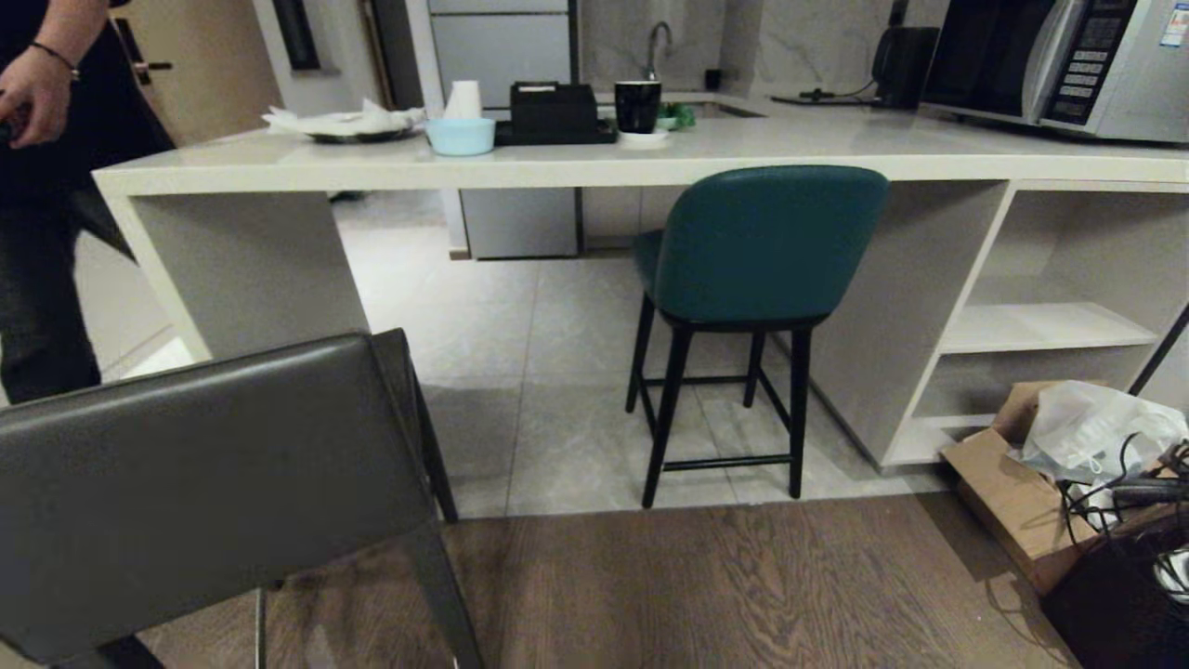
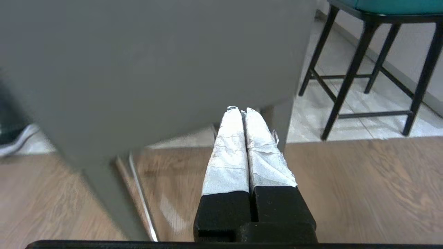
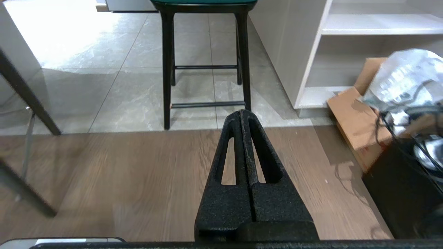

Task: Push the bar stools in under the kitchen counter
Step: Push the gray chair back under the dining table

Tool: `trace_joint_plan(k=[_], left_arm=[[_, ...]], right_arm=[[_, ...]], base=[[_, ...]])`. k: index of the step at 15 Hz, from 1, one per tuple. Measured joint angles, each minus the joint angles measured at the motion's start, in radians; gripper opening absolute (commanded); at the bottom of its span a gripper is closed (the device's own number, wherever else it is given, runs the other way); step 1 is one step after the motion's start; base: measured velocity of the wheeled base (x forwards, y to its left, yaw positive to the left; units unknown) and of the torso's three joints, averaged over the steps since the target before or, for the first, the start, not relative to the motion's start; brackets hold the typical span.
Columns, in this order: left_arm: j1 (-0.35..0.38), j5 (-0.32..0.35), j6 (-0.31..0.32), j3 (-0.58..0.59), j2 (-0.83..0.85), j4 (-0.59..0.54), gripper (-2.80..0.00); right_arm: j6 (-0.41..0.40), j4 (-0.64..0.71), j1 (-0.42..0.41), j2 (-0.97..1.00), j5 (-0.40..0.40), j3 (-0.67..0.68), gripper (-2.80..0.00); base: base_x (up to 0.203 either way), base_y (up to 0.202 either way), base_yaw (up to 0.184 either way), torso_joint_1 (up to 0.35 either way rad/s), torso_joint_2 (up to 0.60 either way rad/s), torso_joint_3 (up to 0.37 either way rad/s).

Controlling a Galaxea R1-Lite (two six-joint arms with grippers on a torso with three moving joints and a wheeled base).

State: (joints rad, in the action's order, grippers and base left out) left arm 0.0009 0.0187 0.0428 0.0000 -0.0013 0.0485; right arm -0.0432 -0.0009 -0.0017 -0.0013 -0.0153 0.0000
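**A:** Start with the biggest thing. The kitchen counter point(image 1: 576, 167) is a heavy stone-look slab surface on a slab side panel; treat it as fixed. It lies well ahead of both your pincers, past the strip of wood floor and onto the tiles.

**B:** And the stools?

**A:** The dark grey stool point(image 1: 200, 492) is the bulkier one, and it looks stiff and fairly heavy, with a smooth leather-like skin that your pincer could slide on. It stands out on the wood floor, well short of the surface, and its flat back fills the space just ahead of your left pincer point(image 2: 242, 111). I can't tell whether the tips touch it. Don't try to pinch it; press against the broad back, low and centred, so it slides rather than tips.

**B:** The teal stool?

**A:** The teal stool point(image 1: 757, 251) looks lighter and tall on thin black legs, so I'd expect it to be tippy. It stands straight ahead of your right pincer point(image 3: 241, 112), well apart, its padded back already at the edge of the surface. The padding will give a little, so push near the seat line.

**B:** Pincer state?

**A:** Both are pressed together and holding nothing: the left has taped fingers point(image 2: 230, 152), the right is bare black. Closed tips make a decent blunt pusher.
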Motion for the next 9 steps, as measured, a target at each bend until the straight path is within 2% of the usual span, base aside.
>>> trace_joint_plan(k=[2, 9], left_arm=[[0.000, 0.000, 0.000, 0.000, 0.000, 0.000, -2.80], [0.000, 0.000, 0.000, 0.000, 0.000, -0.001, -2.80]], right_arm=[[0.000, 0.000, 0.000, 0.000, 0.000, 0.000, -2.80], [0.001, 0.000, 0.000, 0.000, 0.001, 0.000, -2.80]], base=[[-0.167, 0.000, -0.004, -0.001, 0.00, 0.002], [0.000, 0.000, 0.000, 0.000, 0.00, 0.000]])
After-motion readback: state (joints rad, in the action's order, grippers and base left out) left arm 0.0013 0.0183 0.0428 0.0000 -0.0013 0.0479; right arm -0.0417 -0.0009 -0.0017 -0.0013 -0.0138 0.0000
